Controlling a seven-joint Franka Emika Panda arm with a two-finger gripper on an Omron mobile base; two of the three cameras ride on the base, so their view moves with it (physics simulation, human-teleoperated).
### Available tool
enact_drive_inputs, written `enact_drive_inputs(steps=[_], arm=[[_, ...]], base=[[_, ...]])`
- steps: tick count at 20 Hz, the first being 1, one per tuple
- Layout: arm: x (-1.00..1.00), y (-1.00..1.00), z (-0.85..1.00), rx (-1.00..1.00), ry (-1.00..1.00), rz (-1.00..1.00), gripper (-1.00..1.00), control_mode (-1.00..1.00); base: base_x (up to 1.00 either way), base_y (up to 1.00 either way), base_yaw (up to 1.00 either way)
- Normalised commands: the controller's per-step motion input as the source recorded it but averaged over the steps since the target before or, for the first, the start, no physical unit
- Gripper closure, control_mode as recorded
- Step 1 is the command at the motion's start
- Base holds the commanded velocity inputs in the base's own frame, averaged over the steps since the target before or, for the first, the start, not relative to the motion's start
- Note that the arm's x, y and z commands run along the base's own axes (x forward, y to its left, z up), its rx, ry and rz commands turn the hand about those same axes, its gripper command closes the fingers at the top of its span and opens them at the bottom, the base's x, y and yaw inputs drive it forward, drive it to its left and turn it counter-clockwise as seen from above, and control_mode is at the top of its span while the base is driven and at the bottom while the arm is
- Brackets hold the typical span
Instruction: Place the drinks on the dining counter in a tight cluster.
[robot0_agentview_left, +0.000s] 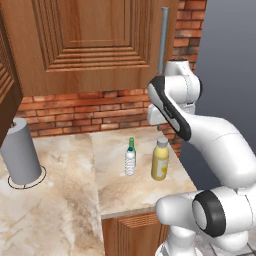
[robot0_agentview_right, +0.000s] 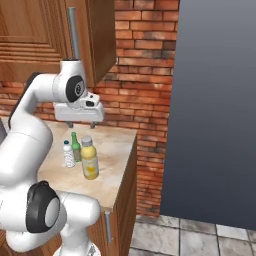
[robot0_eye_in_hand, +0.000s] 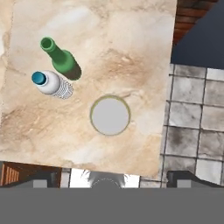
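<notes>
Yellow juice bottle (robot0_agentview_left: 160, 161) stands on the small marble tabletop (robot0_agentview_left: 130, 192) by the brick wall, directly under the hand (robot0_agentview_right: 79, 123), whose jaws stand wide and empty. Just beside it are the clear water bottle (robot0_agentview_left: 130, 161) and green glass bottle (robot0_agentview_left: 132, 144). The fat plastic body looks heavy; grip it below the grey cap. The glass one is fragile and slippery. Open room lies toward the right edge.

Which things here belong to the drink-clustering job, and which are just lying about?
Job:
yellow juice bottle
clear water bottle
green glass bottle
gripper, fingers open, above the bottles

Lying about:
paper towel roll
wooden cabinet
brick wall
</notes>
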Motion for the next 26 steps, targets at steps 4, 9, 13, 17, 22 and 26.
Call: enact_drive_inputs(steps=[4, 9, 13, 17, 22, 26], arm=[[0.04, 0.0, -0.27, 0.03, 0.04, 0.0, -1.0, -1.0], [0.13, 0.0, -0.43, 0.13, 0.0, 0.0, -1.0, -1.0], [0.14, 0.0, -0.48, 0.04, 0.0, 0.0, -1.0, -1.0], [0.19, 0.0, -0.19, 0.0, 0.01, 0.0, -1.0, -1.0], [0.24, 0.0, -0.07, 0.0, 0.07, 0.0, -1.0, -1.0], [0.2, 0.0, 0.0, -0.01, 0.05, 0.0, -1.0, -1.0]], base=[[0.0, 0.0, 0.0], [0.0, 0.0, 0.0], [0.0, 0.0, 0.0], [0.0, 0.0, 0.0], [0.0, 0.0, 0.0], [0.0, 0.0, 0.0]])
